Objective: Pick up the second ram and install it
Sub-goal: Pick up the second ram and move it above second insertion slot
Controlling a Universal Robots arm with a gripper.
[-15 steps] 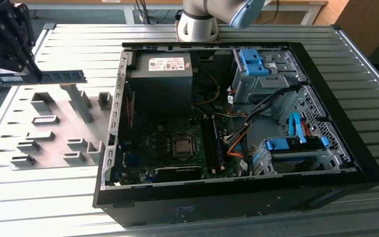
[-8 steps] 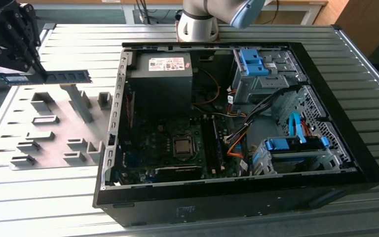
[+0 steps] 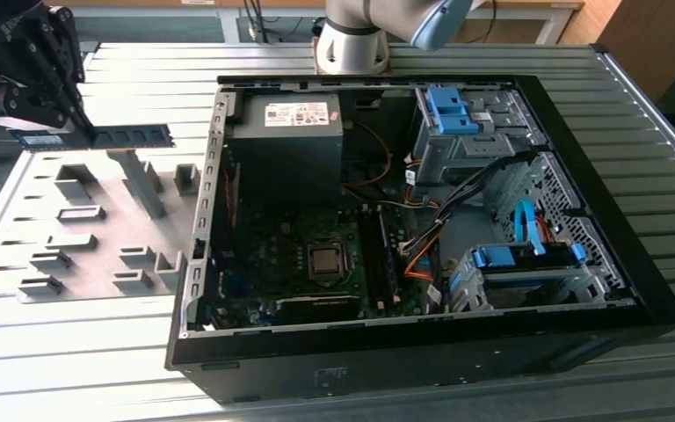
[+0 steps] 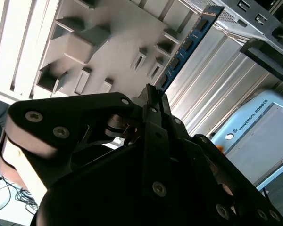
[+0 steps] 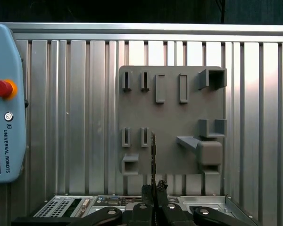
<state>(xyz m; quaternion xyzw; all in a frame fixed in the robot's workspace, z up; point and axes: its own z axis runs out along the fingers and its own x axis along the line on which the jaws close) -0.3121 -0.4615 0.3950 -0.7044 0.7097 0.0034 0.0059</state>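
The second ram, a thin blue-green stick with dark chips, hangs level above the far end of the grey holder plate at the exterior view's left. My gripper is shut on the middle of it. In the second wrist view the stick reaches out from the black fingers over the plate. The first wrist view has it edge-on above the plate, pinched at my gripper. The long black motherboard slots lie inside the open computer case.
The case holds a black power supply, blue drive brackets and loose cables. Grey holder blocks stick up from the plate. A teach pendant with a red button lies on the ribbed metal table. The arm's base stands behind the case.
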